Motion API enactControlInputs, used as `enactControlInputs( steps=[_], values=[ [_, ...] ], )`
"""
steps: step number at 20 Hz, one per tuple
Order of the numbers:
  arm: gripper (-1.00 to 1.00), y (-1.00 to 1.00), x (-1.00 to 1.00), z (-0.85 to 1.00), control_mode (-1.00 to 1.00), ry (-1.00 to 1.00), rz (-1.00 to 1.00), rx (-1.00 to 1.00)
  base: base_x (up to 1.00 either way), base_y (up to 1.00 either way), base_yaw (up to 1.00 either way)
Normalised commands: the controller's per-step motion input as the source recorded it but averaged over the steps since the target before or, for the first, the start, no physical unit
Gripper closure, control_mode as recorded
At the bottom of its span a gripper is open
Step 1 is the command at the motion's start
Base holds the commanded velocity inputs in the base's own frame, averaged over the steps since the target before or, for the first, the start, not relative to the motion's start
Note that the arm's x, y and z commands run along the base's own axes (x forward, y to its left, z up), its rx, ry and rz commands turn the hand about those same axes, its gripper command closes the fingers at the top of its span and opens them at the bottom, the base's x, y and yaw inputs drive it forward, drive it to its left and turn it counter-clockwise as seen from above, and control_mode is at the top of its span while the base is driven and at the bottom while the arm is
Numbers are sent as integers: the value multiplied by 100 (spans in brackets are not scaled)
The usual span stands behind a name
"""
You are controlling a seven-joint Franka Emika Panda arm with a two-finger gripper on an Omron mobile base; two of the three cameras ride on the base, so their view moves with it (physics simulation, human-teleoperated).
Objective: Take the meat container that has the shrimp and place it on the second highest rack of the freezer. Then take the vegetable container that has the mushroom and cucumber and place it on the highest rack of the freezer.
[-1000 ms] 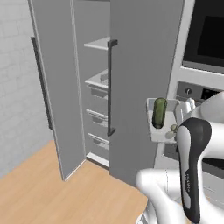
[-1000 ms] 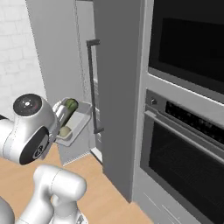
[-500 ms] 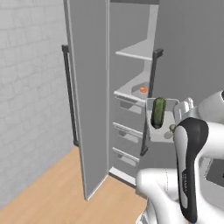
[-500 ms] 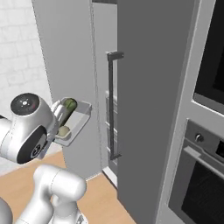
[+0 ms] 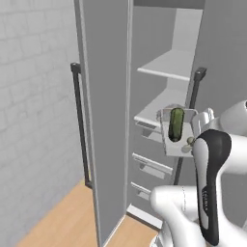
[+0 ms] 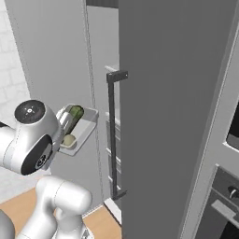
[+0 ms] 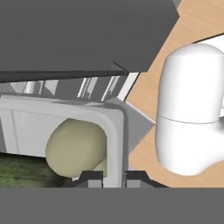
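Currently gripper (image 7: 114, 177) pinches the rim of the vegetable container (image 5: 179, 137) holding cucumber (image 5: 176, 124) and mushroom (image 7: 76, 148), in front of the open freezer (image 5: 164, 111); keep tray level, lift to highest rack (image 5: 169, 65).

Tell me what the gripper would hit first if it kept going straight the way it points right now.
The gripper is shut on the rim of the vegetable container, so that wall comes first. Beyond it, probably the freezer's grey drawers, though depth is unclear.
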Motion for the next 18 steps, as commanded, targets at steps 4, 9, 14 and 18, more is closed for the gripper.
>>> enactControlInputs(
  steps=[4, 9, 14, 18],
  values=[
    [100, 0, 0, 0, 100, 0, 0, 0, 5, 0, -21],
    [100, 0, 0, 0, 100, 0, 0, 0, 2, 9, -31],
    [100, 0, 0, 0, 100, 0, 0, 0, 18, 63, -34],
    [100, 0, 0, 0, 100, 0, 0, 0, 16, 85, -33]
  ],
)
